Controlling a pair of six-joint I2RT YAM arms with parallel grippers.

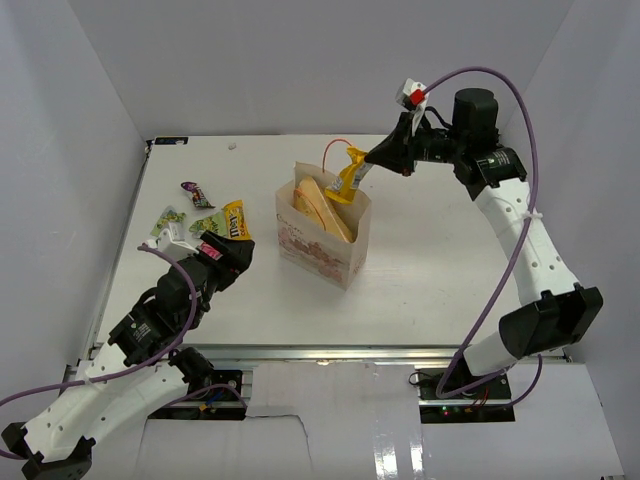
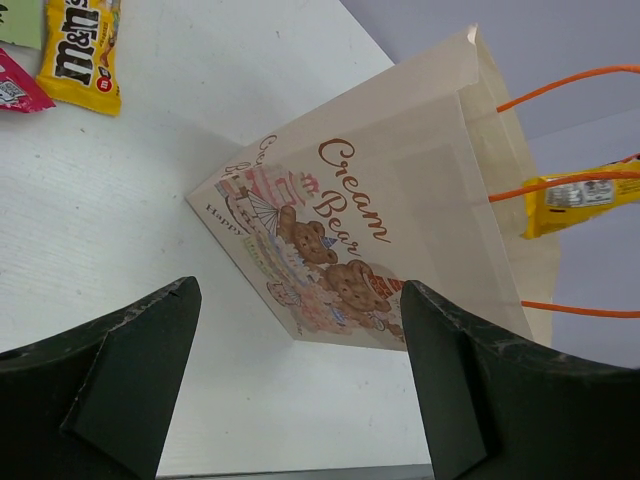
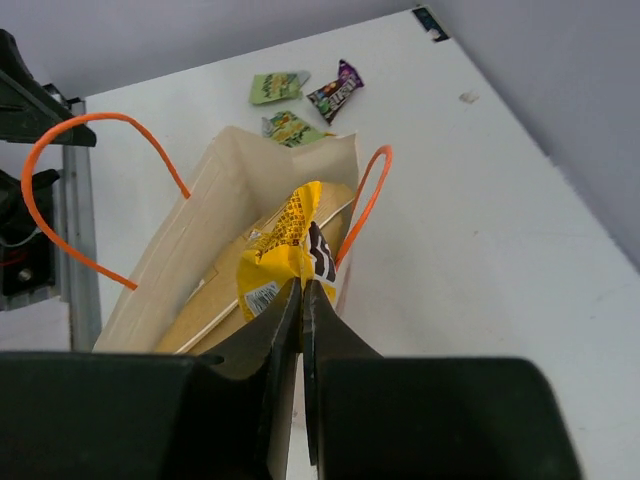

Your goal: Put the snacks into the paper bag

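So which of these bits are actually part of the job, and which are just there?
Job: paper bag, chip bag inside it, yellow packet in right gripper, M&M's packet, purple packet, green packets, red-pink packet.
Just there: purple cables, metal rail.

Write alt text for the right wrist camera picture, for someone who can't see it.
The right hand pinches a yellow candy packet at the mouth of the open paper bag, which already holds a golden chip bag. Beyond it, two light green packets and a purple packet lie on the white table.
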